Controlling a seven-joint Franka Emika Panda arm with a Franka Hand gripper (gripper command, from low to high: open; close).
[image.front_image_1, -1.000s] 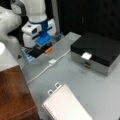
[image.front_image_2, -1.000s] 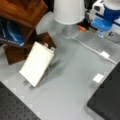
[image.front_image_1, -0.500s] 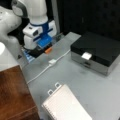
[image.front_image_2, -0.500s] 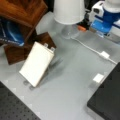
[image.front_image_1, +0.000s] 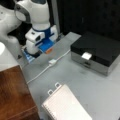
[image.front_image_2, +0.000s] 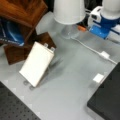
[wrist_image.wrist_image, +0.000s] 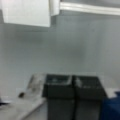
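My gripper (image.front_image_1: 46, 49) hangs low over the grey table at the back, under the white and blue wrist, and shows in both front views (image.front_image_2: 100, 31). In the wrist view its two dark fingers (wrist_image.wrist_image: 58, 87) stand pressed together with nothing between them, so the gripper (wrist_image.wrist_image: 72, 86) is shut. Nearest to it are a small orange piece (image.front_image_1: 49, 51) on the table, a white cable (image.front_image_1: 40, 72) and that cable's inline switch (image.front_image_1: 52, 61). The wrist view shows a white block (wrist_image.wrist_image: 25, 12) and the cable (wrist_image.wrist_image: 90, 8) ahead of the fingers.
A black box (image.front_image_1: 97, 50) with a white tag (image.front_image_1: 86, 55) stands at a front view's right. A white clipped pad (image.front_image_1: 66, 106) leans near a wooden block (image.front_image_1: 12, 95). A white lamp (image.front_image_2: 68, 11), wooden pieces (image.front_image_2: 22, 10) and a perforated black board (image.front_image_2: 12, 110) also stand around.
The wrist and gripper have shifted slightly toward a front view's bottom right. Nothing else has moved.
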